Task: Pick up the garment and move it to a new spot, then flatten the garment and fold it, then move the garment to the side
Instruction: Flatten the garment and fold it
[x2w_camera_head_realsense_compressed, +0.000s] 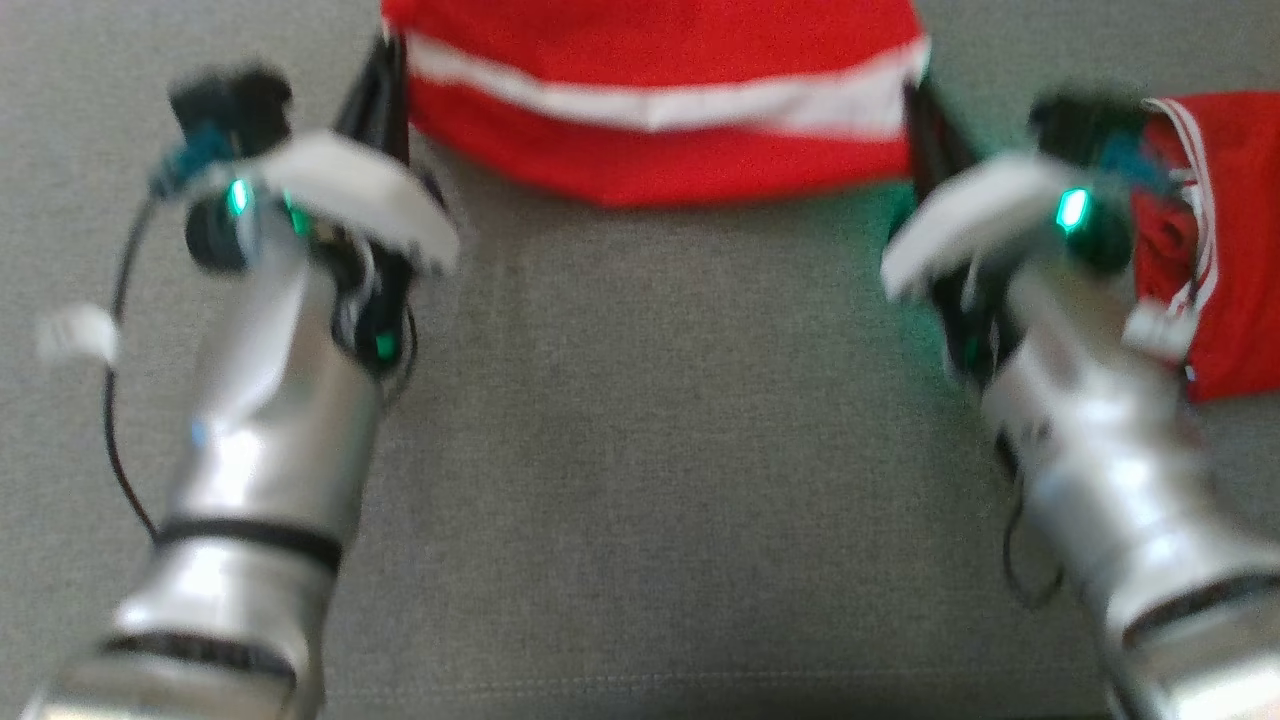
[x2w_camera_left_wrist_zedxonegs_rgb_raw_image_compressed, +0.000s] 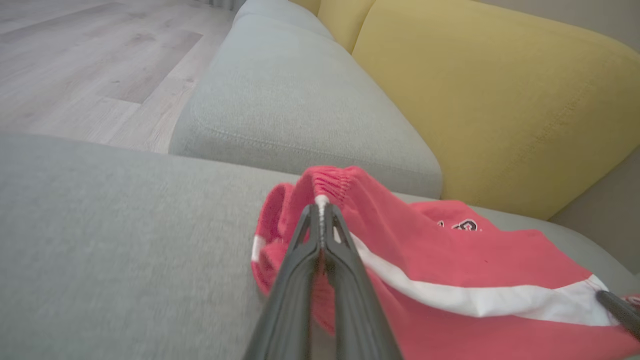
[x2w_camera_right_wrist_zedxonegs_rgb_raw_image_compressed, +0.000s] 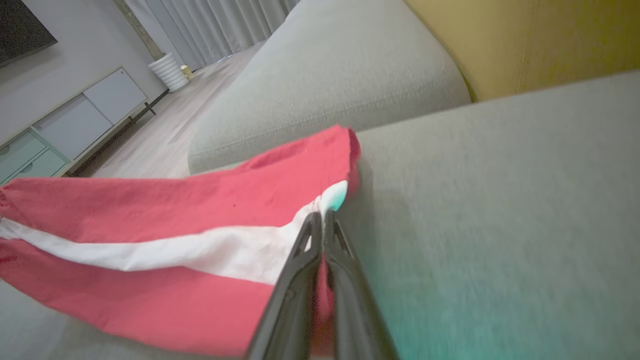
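The garment (x2w_camera_head_realsense_compressed: 660, 60) is red with a white stripe and hangs stretched between my two grippers at the top of the head view. My left gripper (x2w_camera_head_realsense_compressed: 388, 60) is shut on its left edge; in the left wrist view the gripper (x2w_camera_left_wrist_zedxonegs_rgb_raw_image_compressed: 320, 207) pinches the white stripe just below the gathered waistband of the garment (x2w_camera_left_wrist_zedxonegs_rgb_raw_image_compressed: 450, 260). My right gripper (x2w_camera_head_realsense_compressed: 915, 100) is shut on the opposite edge, and the right wrist view has the gripper (x2w_camera_right_wrist_zedxonegs_rgb_raw_image_compressed: 320, 216) clamping the stripe's end on the garment (x2w_camera_right_wrist_zedxonegs_rgb_raw_image_compressed: 150, 210). The cloth's lower edge sags toward the grey sofa seat (x2w_camera_head_realsense_compressed: 650, 450).
A second red garment with white trim (x2w_camera_head_realsense_compressed: 1235, 250) lies folded on the seat beside my right forearm. Yellow back cushions (x2w_camera_left_wrist_zedxonegs_rgb_raw_image_compressed: 500, 100) rise behind the seat. Another grey cushion (x2w_camera_right_wrist_zedxonegs_rgb_raw_image_compressed: 325, 80) adjoins it, with wooden floor (x2w_camera_left_wrist_zedxonegs_rgb_raw_image_compressed: 75, 60) and a low cabinet (x2w_camera_right_wrist_zedxonegs_rgb_raw_image_compressed: 75, 120) beyond.
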